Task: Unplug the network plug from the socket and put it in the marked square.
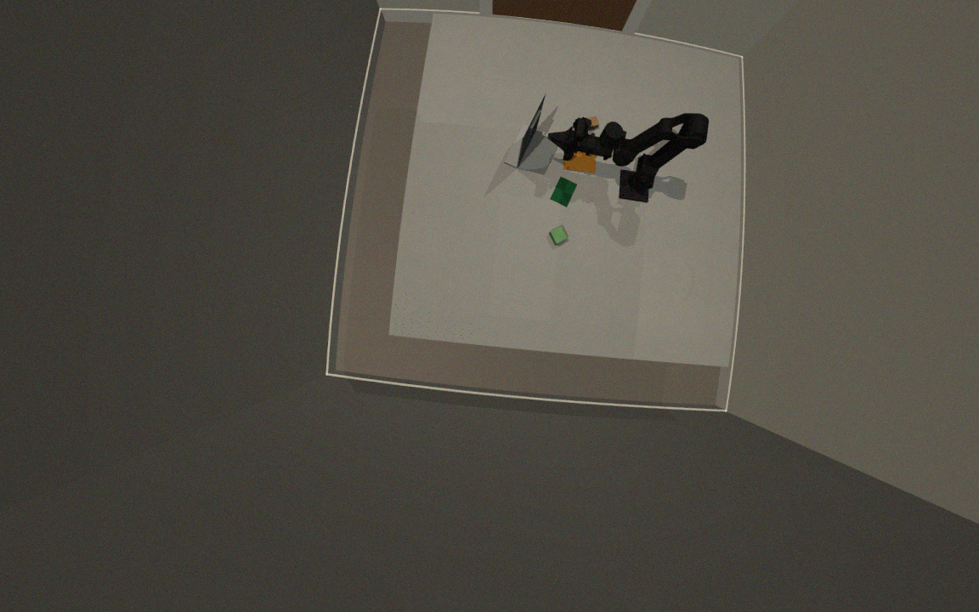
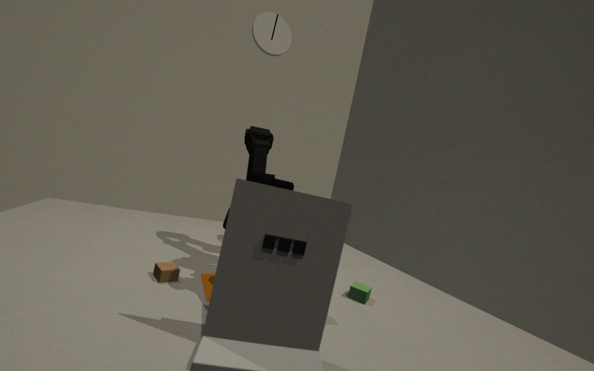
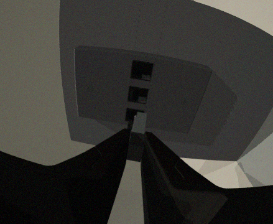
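My gripper (image 1: pixel 550 137) (image 3: pixel 136 137) is shut on the small grey plug (image 3: pixel 140 123), held at the fingertips in the wrist view. A gap shows between the fingertips and the upright grey panel (image 1: pixel 530 137) (image 2: pixel 276 295) (image 3: pixel 173 28) in the top view, and the plug appears out of its socket. The socket block (image 3: pixel 105 84) shows three dark openings; the plug's front overlaps the lowest in the wrist view. An orange flat patch (image 1: pixel 580 164) (image 2: pixel 207 287) lies under the arm, a dark green flat patch (image 1: pixel 563 191) beside it. The panel hides my gripper in the exterior view.
The panel stands on a pale base (image 1: pixel 534 159) (image 2: pixel 290 359). A tan block (image 1: pixel 593 121) (image 2: pixel 167 272) lies beside the arm, opposite the green patch. A light green block (image 1: pixel 558 235) (image 2: pixel 359 293) lies beyond the green patch. The arm's base (image 1: pixel 633 187) stands on the table.
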Robot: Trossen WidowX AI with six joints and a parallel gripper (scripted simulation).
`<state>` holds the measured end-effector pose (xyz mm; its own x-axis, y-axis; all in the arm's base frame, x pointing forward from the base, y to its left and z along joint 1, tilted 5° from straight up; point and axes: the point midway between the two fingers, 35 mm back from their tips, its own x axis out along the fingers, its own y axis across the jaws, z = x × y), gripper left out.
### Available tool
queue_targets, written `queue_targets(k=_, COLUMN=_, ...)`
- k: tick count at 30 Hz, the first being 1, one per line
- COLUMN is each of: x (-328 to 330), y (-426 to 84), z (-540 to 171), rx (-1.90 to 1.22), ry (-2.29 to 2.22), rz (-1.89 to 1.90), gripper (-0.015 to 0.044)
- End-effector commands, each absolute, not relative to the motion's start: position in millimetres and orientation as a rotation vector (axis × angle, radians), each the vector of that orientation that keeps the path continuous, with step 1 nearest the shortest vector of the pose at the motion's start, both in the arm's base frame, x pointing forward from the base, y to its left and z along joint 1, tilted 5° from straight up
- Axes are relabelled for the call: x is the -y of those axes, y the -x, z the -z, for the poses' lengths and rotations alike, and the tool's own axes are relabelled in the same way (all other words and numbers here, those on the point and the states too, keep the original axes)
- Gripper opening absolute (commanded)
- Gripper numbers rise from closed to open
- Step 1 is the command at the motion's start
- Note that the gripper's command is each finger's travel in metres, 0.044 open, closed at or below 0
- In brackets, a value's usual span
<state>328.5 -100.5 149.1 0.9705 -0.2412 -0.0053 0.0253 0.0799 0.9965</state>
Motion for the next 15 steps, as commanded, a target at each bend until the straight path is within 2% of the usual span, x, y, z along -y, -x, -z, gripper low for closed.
queue_targets(k=1, x=99.3, y=-325.8, z=-148.4, rx=0.177, ry=-1.485, rz=0.204, gripper=0.0000)
queue_targets(k=15, x=95.4, y=-319.6, z=-148.1, rx=0.177, ry=-1.485, rz=0.205, gripper=0.0000)
